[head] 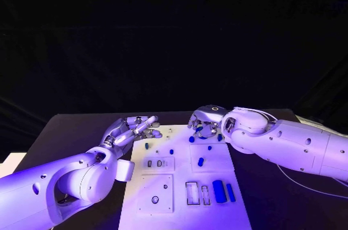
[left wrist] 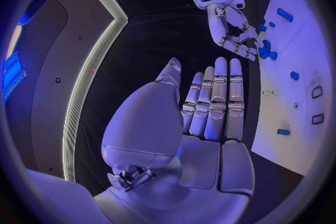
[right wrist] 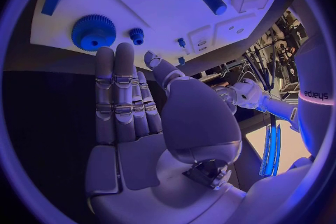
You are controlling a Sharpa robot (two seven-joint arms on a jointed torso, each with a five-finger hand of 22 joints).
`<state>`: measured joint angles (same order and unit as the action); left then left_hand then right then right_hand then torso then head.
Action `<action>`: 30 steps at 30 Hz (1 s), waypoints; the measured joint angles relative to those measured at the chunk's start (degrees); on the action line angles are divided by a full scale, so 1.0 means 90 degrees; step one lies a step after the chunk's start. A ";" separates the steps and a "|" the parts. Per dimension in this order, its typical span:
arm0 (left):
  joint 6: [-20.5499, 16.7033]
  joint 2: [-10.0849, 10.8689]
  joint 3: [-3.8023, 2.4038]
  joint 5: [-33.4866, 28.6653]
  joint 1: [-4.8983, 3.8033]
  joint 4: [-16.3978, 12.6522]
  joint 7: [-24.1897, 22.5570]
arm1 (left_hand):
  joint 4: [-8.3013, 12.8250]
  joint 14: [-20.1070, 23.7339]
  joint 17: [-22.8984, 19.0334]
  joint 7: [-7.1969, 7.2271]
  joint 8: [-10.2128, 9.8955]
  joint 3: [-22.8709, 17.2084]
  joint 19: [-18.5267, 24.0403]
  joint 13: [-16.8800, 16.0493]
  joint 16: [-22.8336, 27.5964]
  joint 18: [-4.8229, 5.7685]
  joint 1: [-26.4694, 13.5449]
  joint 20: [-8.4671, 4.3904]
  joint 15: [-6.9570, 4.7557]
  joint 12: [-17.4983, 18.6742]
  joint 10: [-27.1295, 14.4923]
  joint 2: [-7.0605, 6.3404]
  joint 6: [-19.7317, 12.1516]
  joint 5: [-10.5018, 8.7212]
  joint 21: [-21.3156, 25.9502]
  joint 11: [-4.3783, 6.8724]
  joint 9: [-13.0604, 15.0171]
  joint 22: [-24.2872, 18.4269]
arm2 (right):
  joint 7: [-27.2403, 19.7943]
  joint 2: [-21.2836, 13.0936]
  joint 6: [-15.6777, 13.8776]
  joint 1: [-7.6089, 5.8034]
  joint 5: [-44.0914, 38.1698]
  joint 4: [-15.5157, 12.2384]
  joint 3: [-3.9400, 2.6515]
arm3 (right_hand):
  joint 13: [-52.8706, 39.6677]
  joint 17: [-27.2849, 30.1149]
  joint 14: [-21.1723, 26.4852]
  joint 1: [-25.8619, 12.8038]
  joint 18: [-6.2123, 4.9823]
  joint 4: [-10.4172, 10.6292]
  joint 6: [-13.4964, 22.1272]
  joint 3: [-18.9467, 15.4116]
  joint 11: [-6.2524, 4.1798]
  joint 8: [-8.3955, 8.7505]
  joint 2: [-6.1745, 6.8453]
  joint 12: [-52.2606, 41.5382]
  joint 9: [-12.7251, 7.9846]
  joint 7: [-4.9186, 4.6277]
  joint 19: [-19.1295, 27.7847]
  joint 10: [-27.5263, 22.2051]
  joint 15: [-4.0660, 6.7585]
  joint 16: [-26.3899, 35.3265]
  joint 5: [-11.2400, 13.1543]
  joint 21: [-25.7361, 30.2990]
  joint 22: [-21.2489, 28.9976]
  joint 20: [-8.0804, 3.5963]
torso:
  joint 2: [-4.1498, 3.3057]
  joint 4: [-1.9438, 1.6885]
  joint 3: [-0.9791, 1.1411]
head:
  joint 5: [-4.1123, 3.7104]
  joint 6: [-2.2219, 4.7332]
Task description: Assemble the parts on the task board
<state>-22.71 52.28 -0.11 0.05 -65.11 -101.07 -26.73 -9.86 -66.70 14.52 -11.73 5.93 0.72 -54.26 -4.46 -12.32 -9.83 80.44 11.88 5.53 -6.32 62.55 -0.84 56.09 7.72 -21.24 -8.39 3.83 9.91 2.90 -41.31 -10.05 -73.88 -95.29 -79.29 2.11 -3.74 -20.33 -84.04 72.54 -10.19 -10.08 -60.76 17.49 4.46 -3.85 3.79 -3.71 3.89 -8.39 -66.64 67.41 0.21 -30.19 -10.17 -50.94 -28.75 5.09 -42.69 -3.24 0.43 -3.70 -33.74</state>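
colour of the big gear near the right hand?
Blue; the large gear shows best in the right wrist view.

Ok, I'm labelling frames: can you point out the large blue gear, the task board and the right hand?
large blue gear (right wrist: 93, 32): right wrist view, on its toothed face.
task board (head: 181, 217): head view, on a bare part near its front edge.
right hand (head: 204, 123): head view, on its middle.

The head view looks forward and gently down onto the black table (head: 72, 127), with the task board (head: 185, 189) running away from it at centre. The 2 wrist views sit close behind their own palms, facing the board's far end. All 3 views share that end; the left wrist view also catches the right hand (left wrist: 234, 33).
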 measured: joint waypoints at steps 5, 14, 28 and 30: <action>0.0011 -0.0002 -0.0001 -0.0001 0.0000 0.0000 0.0016 | 0.0000 0.0000 0.0007 0.0000 -0.0025 0.0000 0.0000 0.0000 0.0000 0.0000 0.0000 0.0000 0.0000 0.0000 0.0000 0.0000 0.0000 0.0000 0.0000 0.0000 0.0000 0.0000 | 0.0100 0.0061 0.0173 0.0001 -0.0184 0.0062 0.0003 | 0.0000 -0.0278 0.0000 0.0043 0.0001 0.0081 0.0022 0.0041 0.0001 0.0000 0.0043 0.0000 0.0000 0.0022 -0.0105 -0.0045 0.0000 -0.0385 0.0000 -0.0583 -0.0682 -0.0001 | -0.0046 -0.0012 -0.0004 | -0.0021 -0.0010; 0.0019 0.0019 -0.0002 -0.0002 -0.0002 0.0000 0.0035 | 0.0017 0.0000 0.0018 0.0000 -0.0025 0.0017 0.0000 0.0000 0.0000 0.0001 0.0000 0.0000 0.0000 0.0000 0.0000 0.0000 0.0000 0.0000 0.0000 0.0000 0.0001 0.0005 | 0.0201 0.0145 0.0461 0.0012 -0.0366 0.0138 0.0013 | -0.0006 -0.0553 0.0001 0.0075 0.0102 0.0193 0.0002 0.0069 0.0001 0.0000 0.0075 0.0000 0.0000 0.0042 -0.0237 -0.0045 0.0000 -0.0766 0.0000 -0.1151 -0.1370 0.0016 | -0.0104 -0.0032 -0.0011 | -0.0028 -0.0014; 0.0024 0.0047 -0.0002 -0.0004 -0.0002 -0.0019 0.0068 | 0.0016 0.0001 0.0025 0.0000 -0.0024 0.0017 0.0001 0.0001 0.0024 0.0000 0.0000 0.0000 0.0001 0.0024 0.0000 0.0000 -0.0001 0.0000 0.0000 0.0000 0.0001 0.0004 | 0.0212 0.0270 0.0755 0.0077 -0.0446 0.0263 0.0024 | -0.0003 -0.1036 0.0008 0.0102 0.0200 0.0338 -0.0171 0.0215 -0.0042 0.0000 0.0048 0.0000 0.0021 0.0120 -0.0489 -0.0003 0.0041 -0.1349 0.0000 -0.1759 -0.2168 0.0005 | -0.0172 -0.0068 -0.0009 | -0.0029 -0.0006; 0.0025 0.0052 -0.0002 -0.0004 -0.0002 -0.0024 0.0073 | 0.0016 0.0001 0.0025 0.0000 -0.0025 0.0017 0.0000 0.0002 0.0024 0.0000 0.0000 0.0000 0.0000 0.0025 0.0000 0.0000 -0.0001 0.0000 0.0000 0.0000 0.0001 0.0004 | 0.0211 0.0285 0.0763 0.0074 -0.0454 0.0278 0.0015 | -0.0004 -0.1190 0.0002 0.0127 0.0200 0.0355 -0.0221 0.0232 -0.0036 0.0000 0.0023 -0.0001 0.0026 0.0125 -0.0521 0.0036 0.0047 -0.1504 0.0000 -0.1854 -0.2300 0.0005 | -0.0179 -0.0070 -0.0008 | -0.0029 -0.0012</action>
<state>-22.49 52.76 -0.13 0.02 -65.13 -101.28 -26.07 -9.71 -66.69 14.75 -11.73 5.71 0.87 -54.26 -4.45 -12.11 -9.83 80.43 11.89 5.53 -6.10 62.55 -0.84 56.08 7.72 -21.24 -8.39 3.85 9.95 4.80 -38.75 -3.19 -73.22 -99.37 -76.78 2.25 -3.78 -31.04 -84.03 73.68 -8.39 -6.89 -62.75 19.58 4.14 -3.85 4.00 -3.72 4.12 -7.26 -71.33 67.73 0.63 -43.72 -10.17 -67.63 -49.45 5.14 -44.30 -3.86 0.36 -3.96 -33.84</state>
